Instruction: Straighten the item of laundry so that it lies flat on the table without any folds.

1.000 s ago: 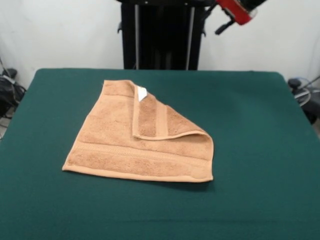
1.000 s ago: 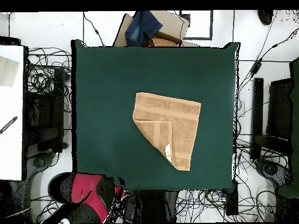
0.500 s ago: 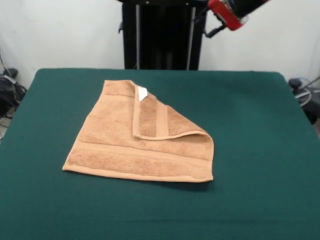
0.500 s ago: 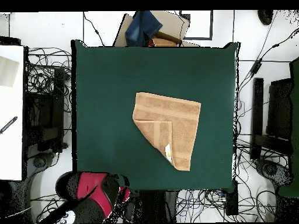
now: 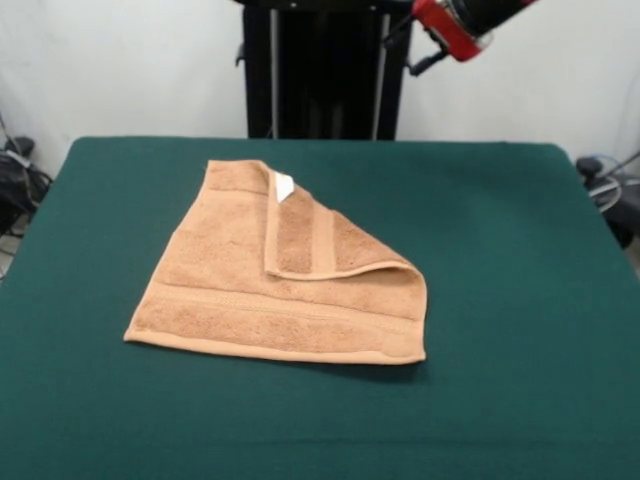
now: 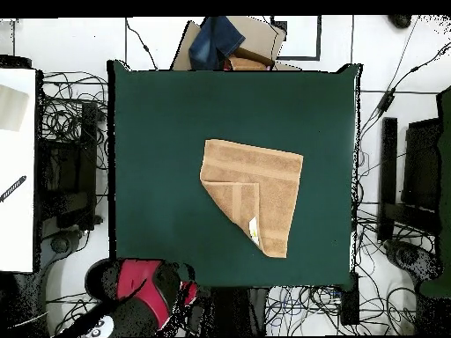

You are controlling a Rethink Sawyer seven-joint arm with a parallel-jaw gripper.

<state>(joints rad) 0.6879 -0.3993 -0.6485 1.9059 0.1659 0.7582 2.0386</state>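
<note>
Tan terry-cloth towel (image 5: 280, 275), roughly square, lies near the middle of the dark green table (image 5: 520, 300), slightly left of centre in the front view. Its left and near edges lie flat, with a woven border band running along the near edge. One corner is folded over onto the body, forming a triangular flap; what lies beneath the flap is hidden. A small white tag (image 5: 284, 187) sits at the flap's far tip. At the right side the fold stands slightly raised.

In the overhead view the towel (image 6: 255, 189) sits just right of the table's (image 6: 158, 132) centre, the flap at its lower left and the tag (image 6: 254, 231) near its lower edge.

Red and black arm (image 5: 462, 20) is cut off at the top right of the front view; in the overhead view it (image 6: 141, 295) sits off the table's lower left corner. The gripper is open and empty.
</note>
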